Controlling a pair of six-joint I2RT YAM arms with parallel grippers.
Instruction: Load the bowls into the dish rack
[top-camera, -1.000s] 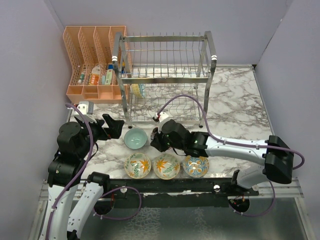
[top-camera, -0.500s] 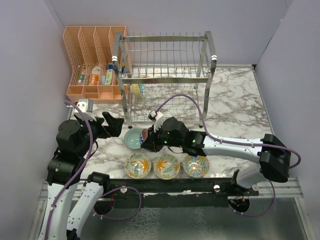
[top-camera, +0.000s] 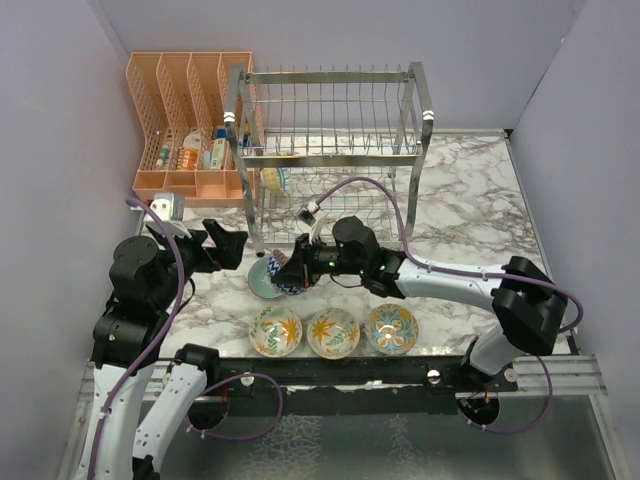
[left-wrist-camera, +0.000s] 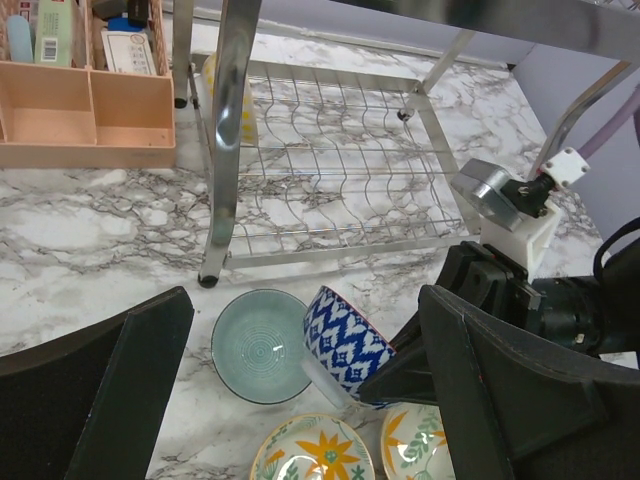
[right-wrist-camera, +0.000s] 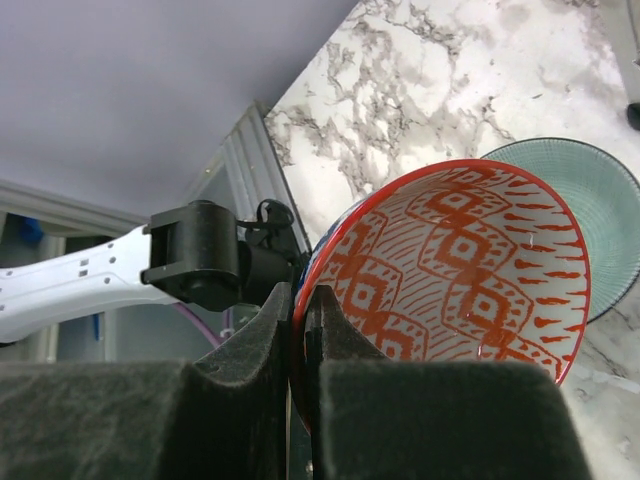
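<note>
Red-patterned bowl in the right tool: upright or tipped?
Tipped. The red-patterned bowl is turned on edge, rim pinched by the right tool; its blue outside shows in the left wrist view, beside the teal bowl.

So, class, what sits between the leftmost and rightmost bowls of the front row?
The yellow bowl with green leaves, clearest in the top view.

No text, brand or number legible in any view.
- Small printed packets (top-camera: 203, 154) in peach plastic slotted organizer (top-camera: 190, 187): coloured label patches visible from top camera, lettering too small to read.
- Left wrist view, same organizer: white box with faint grey print lines (left-wrist-camera: 125, 50) and pale green-and-white packet (left-wrist-camera: 50, 32). Print visible on both, blurred, no word or digit made out.
</note>
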